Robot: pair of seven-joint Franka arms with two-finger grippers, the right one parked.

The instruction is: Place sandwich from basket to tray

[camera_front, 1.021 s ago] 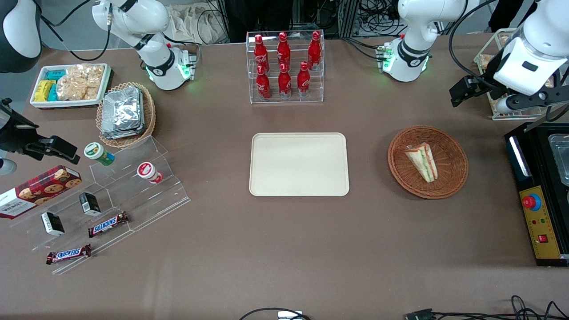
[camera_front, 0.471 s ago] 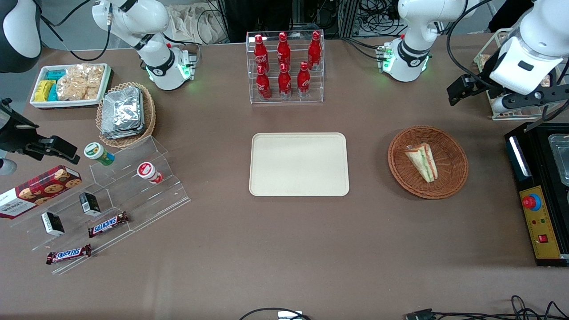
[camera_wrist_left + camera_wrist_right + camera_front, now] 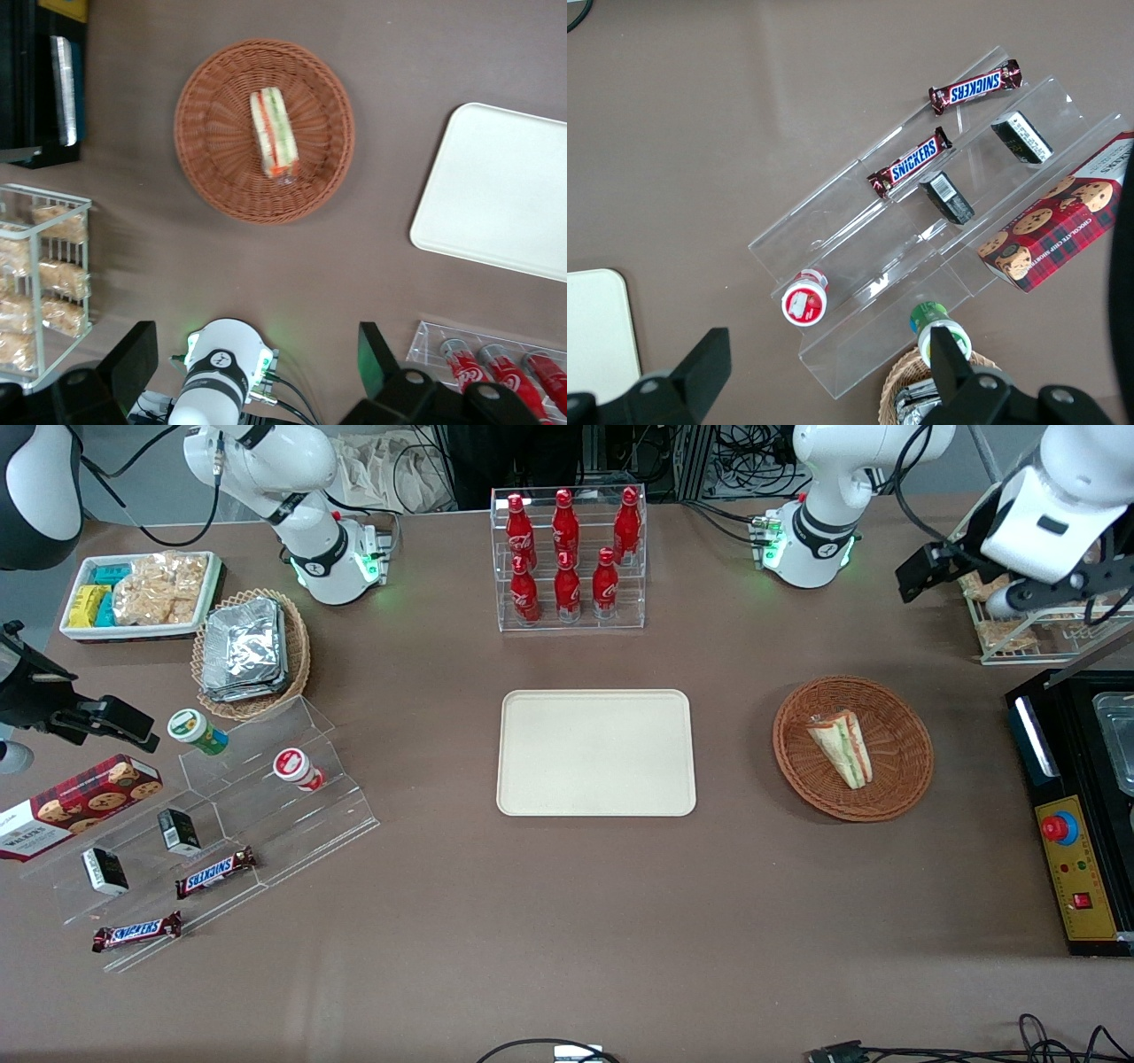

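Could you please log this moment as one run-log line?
phase: approach | open gripper: high above table, empty | wrapped triangular sandwich: in reddish-brown wicker basket | cream rectangular tray: empty

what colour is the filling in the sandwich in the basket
Green and red-orange layers between white bread on the sandwich, clearest in the left wrist view; the open gripper is high above it.

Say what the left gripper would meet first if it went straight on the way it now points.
Probably bare table: the gripper, fingers open, points down between the left arm's base and the basket; depth is unclear.

Gripper (image 3: pixel 252 372) high above sandwich (image 3: pixel 842 747); bare table (image 3: pixel 735 717) between basket (image 3: pixel 904 779), tray (image 3: pixel 595 752).
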